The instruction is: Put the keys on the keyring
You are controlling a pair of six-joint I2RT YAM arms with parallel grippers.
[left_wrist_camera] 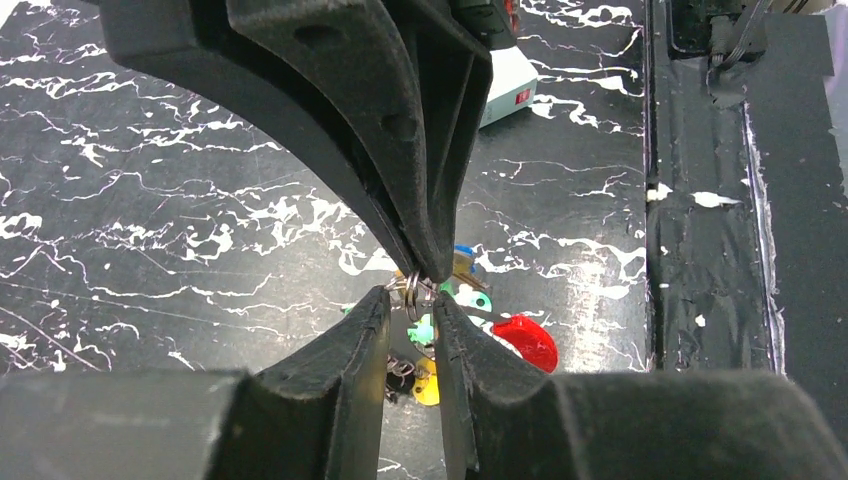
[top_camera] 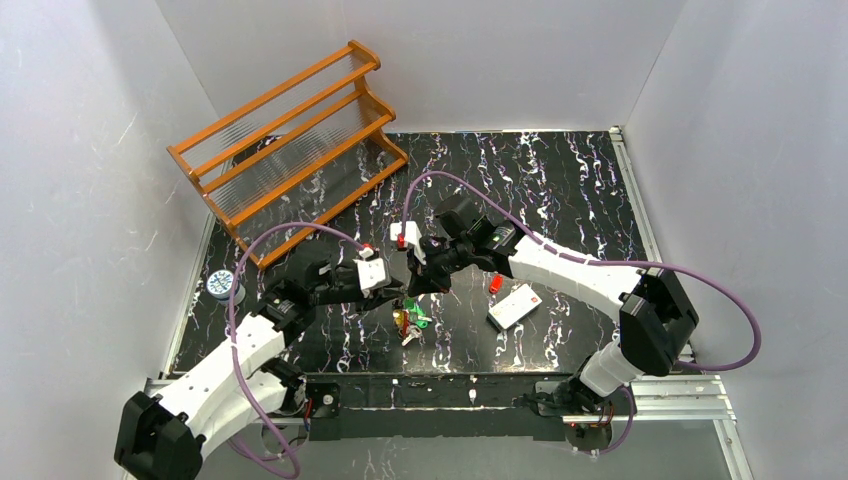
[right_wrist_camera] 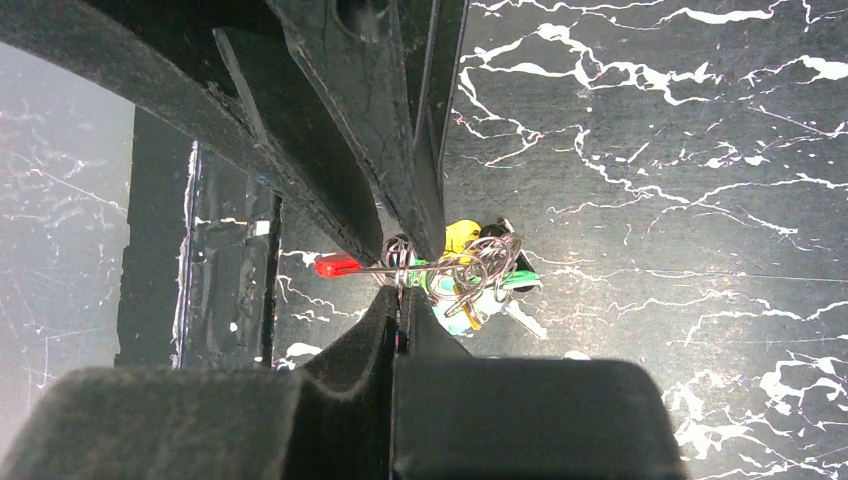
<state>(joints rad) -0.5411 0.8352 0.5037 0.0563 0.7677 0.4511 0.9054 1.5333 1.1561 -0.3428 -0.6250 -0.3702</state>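
A black worktop (top_camera: 560, 190) veined with white forms the floor of a booth closed in by plain white walls (top_camera: 90, 150), and a metal rail (top_camera: 690, 385) runs along its near edge. Well behind the left tool (left_wrist_camera: 411, 318) and off to its left, an orange wooden rack (top_camera: 290, 150) stands toward the back corner. A small round grey-blue tin (top_camera: 222, 287) sits far out on that tool's left. To the right of the right tool (right_wrist_camera: 399, 300) a small white box (top_camera: 514, 305) with a red mark lies on the worktop, with a small red item (top_camera: 495, 283) just beside it on the tool's side.

Both arms reach inward from the near corners and meet tip to tip over the middle of the worktop. The left arm (top_camera: 235, 350) slants up and to the right, while the right arm (top_camera: 560, 265) bends at its elbow and stretches leftward.

The right tool's fingers are pressed together and pinch the wire of the keyring (left_wrist_camera: 412, 292) at their tips. The left tool faces it from the opposite side, its fingers (left_wrist_camera: 365, 345) narrowly apart with the ring's wire in the gap. Whether the pads touch the wire cannot be told.

The keys (right_wrist_camera: 465, 285) bunch directly beneath both tools on tangled wire loops, showing red, yellow, green and blue heads. It is unclear whether the bunch hangs free or rests on the worktop.
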